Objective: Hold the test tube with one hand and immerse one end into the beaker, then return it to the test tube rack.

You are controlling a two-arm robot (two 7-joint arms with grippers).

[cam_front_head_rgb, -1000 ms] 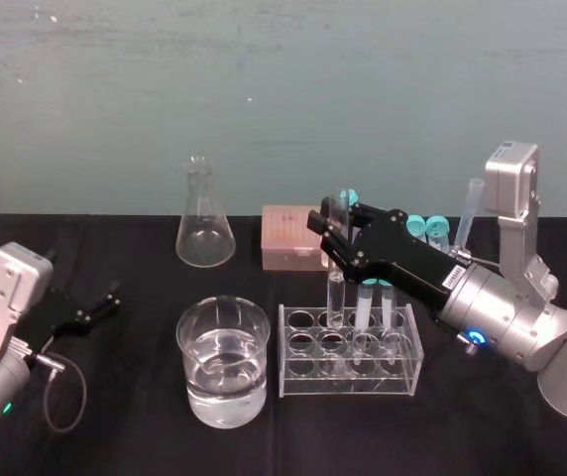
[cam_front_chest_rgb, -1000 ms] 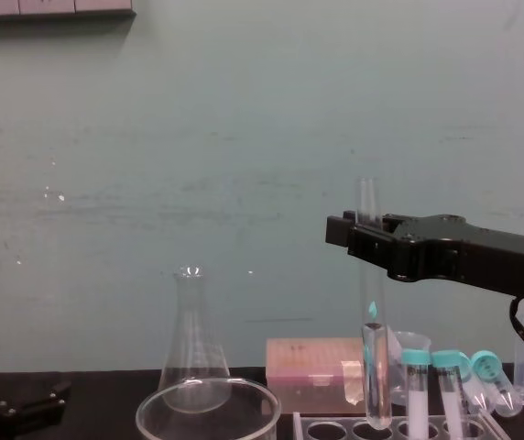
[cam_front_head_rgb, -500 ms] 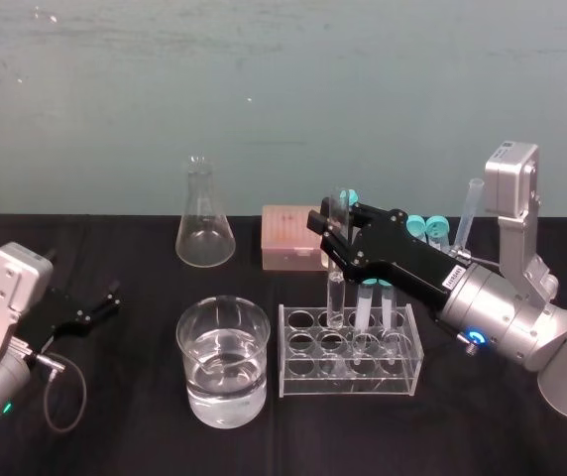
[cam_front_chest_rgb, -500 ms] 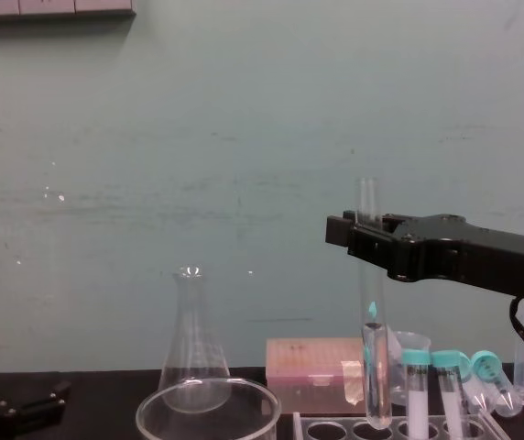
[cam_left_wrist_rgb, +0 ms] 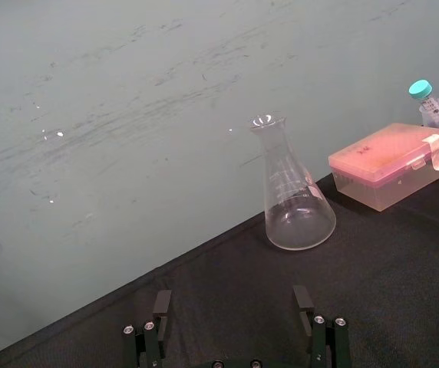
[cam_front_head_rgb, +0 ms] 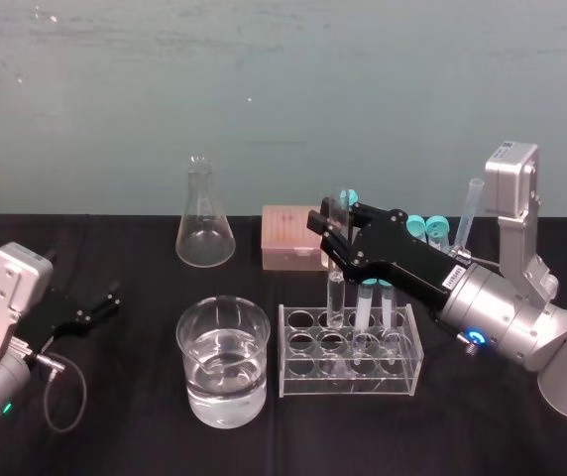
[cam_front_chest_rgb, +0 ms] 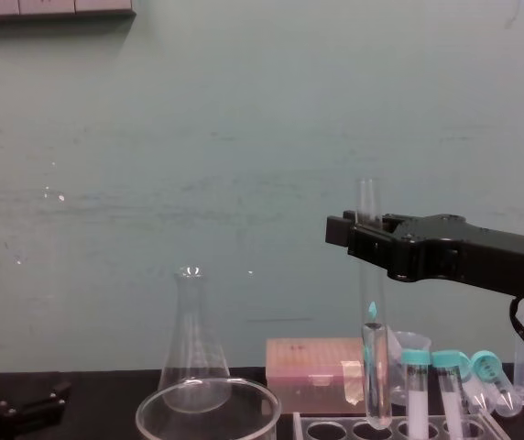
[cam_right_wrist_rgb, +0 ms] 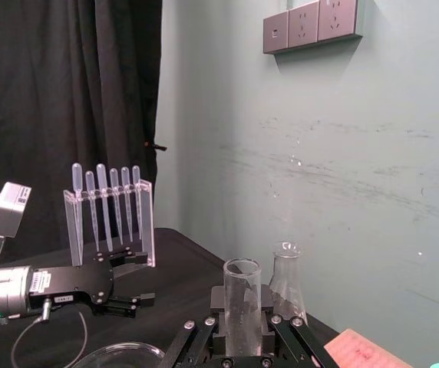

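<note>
Black-clothed table (cam_front_head_rgb: 115,446): right gripper (cam_front_head_rgb: 331,230) clamps test tube (cam_front_head_rgb: 335,294) just above rack (cam_front_head_rgb: 301,383) (left gripper (cam_front_head_rgb: 111,296) parked, spread).

I'm watching the head camera looking forward and down over the whole black table (cam_front_head_rgb: 125,436), well back, with the wall (cam_front_head_rgb: 283,79) filling the upper frame. The chest camera is sitting lower and nearer, looking level across the tabletop. Both are catching the flask (cam_front_head_rgb: 204,223), the pink box (cam_front_head_rgb: 291,238) and the test tube (cam_front_head_rgb: 335,293). The left wrist camera is facing the wall, sharing that flask at centre right. The right wrist camera is peering past the tube's mouth, close at lower centre, toward the left gripper (cam_right_wrist_rgb: 149,280).
</note>
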